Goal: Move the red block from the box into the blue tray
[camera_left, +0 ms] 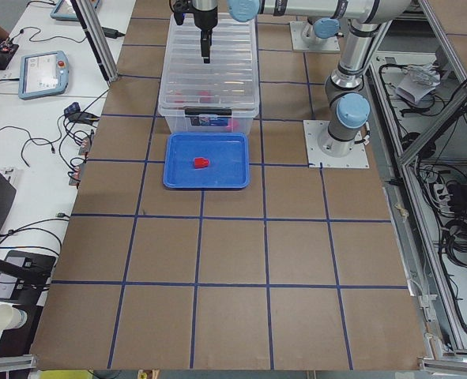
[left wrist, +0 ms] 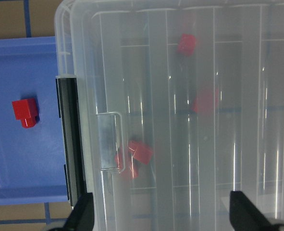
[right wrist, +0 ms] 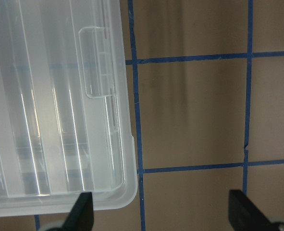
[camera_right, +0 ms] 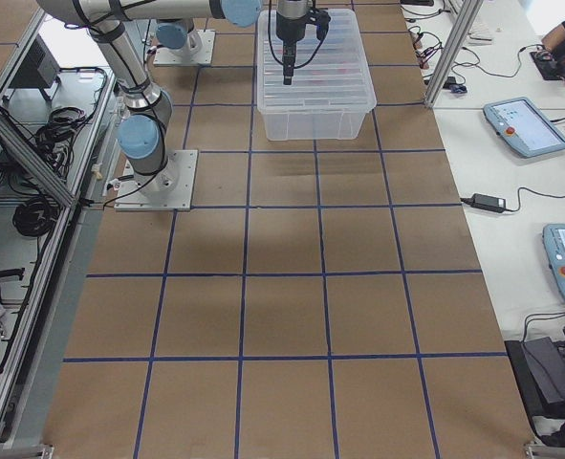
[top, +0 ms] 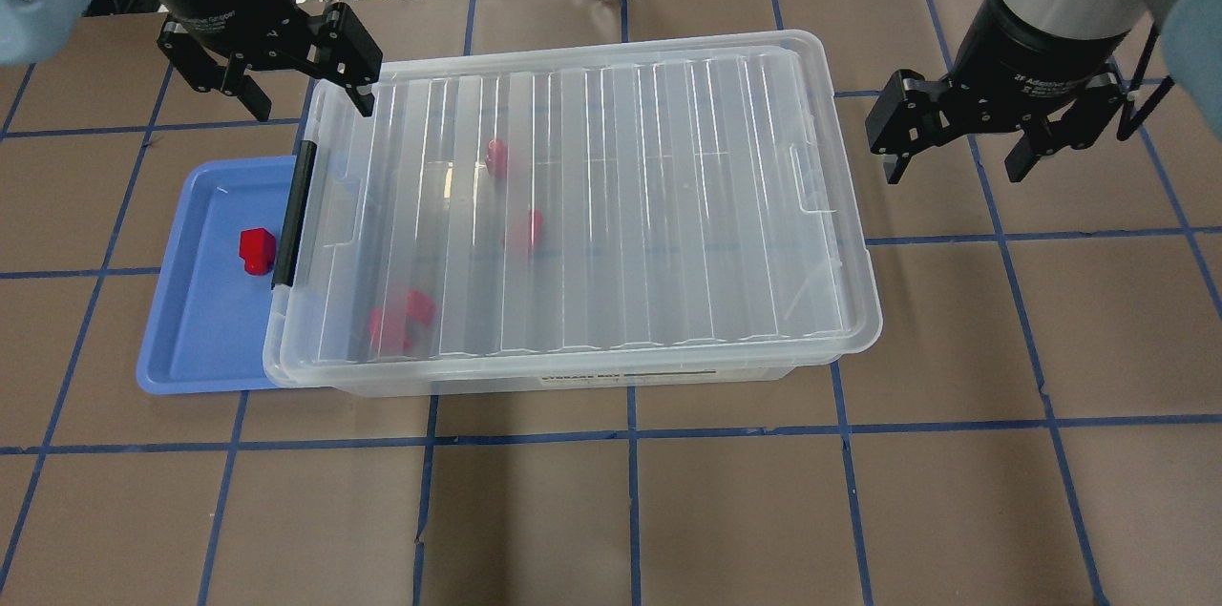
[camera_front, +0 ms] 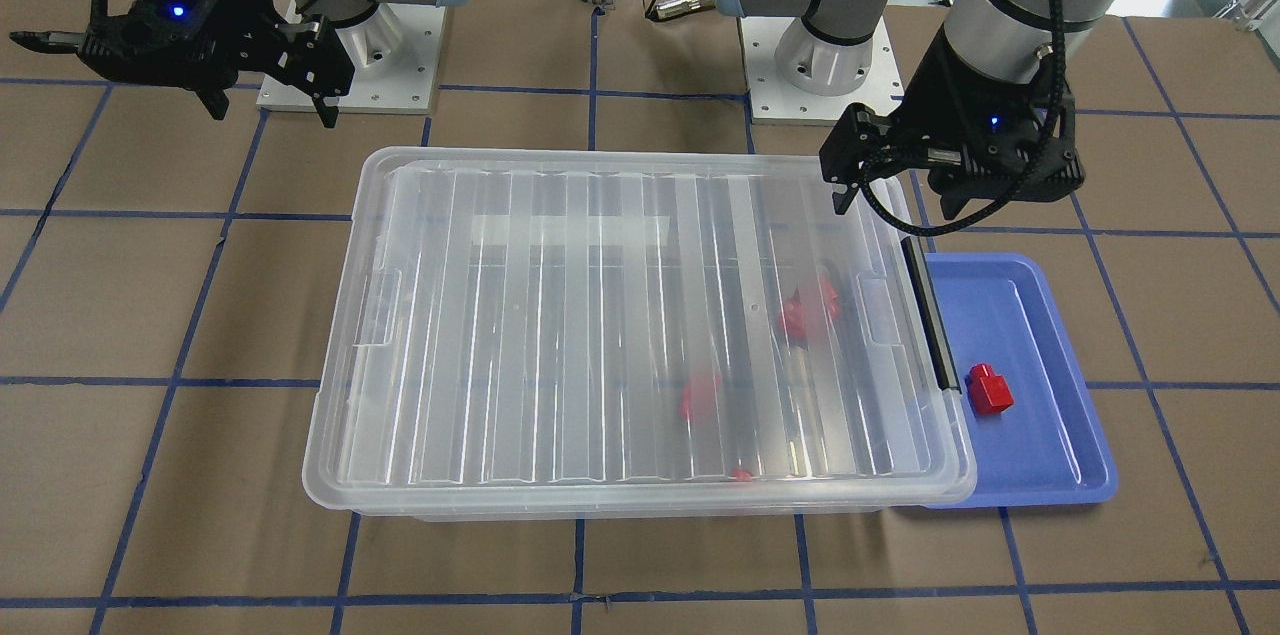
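Note:
The red block lies in the blue tray, near the box's black latch bar. It also shows in the front view and the left wrist view. The clear box has its ribbed lid on. My left gripper is open and empty, above the box's latch end and the tray's back corner. My right gripper is open and empty, above the table just past the box's other short side.
Inside the closed box lie a clustered pair of red blocks and two single red pieces. The box's rim overhangs the tray's edge. Brown table paper with blue tape lines surrounds both.

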{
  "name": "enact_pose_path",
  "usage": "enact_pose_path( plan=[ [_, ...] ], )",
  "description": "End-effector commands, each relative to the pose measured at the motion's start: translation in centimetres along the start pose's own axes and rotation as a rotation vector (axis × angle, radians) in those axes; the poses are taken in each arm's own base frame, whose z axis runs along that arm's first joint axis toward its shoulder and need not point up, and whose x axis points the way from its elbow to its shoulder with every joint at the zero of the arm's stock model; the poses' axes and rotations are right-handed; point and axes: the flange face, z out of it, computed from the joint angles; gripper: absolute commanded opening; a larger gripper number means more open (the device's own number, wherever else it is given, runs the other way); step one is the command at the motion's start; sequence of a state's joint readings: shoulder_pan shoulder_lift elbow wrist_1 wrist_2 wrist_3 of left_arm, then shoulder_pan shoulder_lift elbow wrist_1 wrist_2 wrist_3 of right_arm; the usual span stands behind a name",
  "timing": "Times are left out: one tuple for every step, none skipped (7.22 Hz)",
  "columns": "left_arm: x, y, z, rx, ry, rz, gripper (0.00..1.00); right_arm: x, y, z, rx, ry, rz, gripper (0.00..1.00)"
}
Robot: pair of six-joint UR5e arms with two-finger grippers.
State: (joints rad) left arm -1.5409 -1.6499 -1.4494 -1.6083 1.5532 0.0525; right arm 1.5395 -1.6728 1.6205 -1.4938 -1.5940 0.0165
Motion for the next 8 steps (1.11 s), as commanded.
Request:
enact_pose_path(
  plan=[
    [0.13, 0.67, -0.56, 0.006, -0.004, 0.002, 1.0, -0.07, 0.15, -0.13, 0.003, -0.005, 0.0, 1.0],
    [0.27, 1.38, -1.18, 0.01, -0.003, 0.004, 1.0, -0.04, 0.15, -0.13, 0.003, -0.002, -0.002, 1.0],
    [0.26, 1.59, -1.12, 0.009, -0.004, 0.004, 1.0, 0.06, 0.06, -0.08, 0.003, 0.001, 0.001, 1.0],
    [0.31, 1.65, -1.2, 0.01, 0.0, 0.004, 1.0, -0.05, 0.06, -0.09, 0.005, -0.003, 0.0, 1.0],
    [0.24, 1.33, -0.73, 0.001, -0.004, 0.005, 1.0, 0.19, 0.05, -0.15, 0.006, 0.001, 0.003, 1.0],
    [0.22, 1.08, -0.26, -0.008, -0.003, 0.005, 1.0, 0.12, -0.05, -0.04, 0.005, 0.001, 0.001, 1.0],
    [0.27, 1.43, -0.88, 0.004, -0.002, 0.007, 1.0, 0.18, -0.13, -0.1, 0.011, 0.0, 0.003, 1.0],
    [0.26, 1.61, -1.1, 0.007, -0.004, 0.008, 1.0, 0.25, -0.08, -0.15, 0.011, 0.0, 0.005, 1.0]
  ],
)
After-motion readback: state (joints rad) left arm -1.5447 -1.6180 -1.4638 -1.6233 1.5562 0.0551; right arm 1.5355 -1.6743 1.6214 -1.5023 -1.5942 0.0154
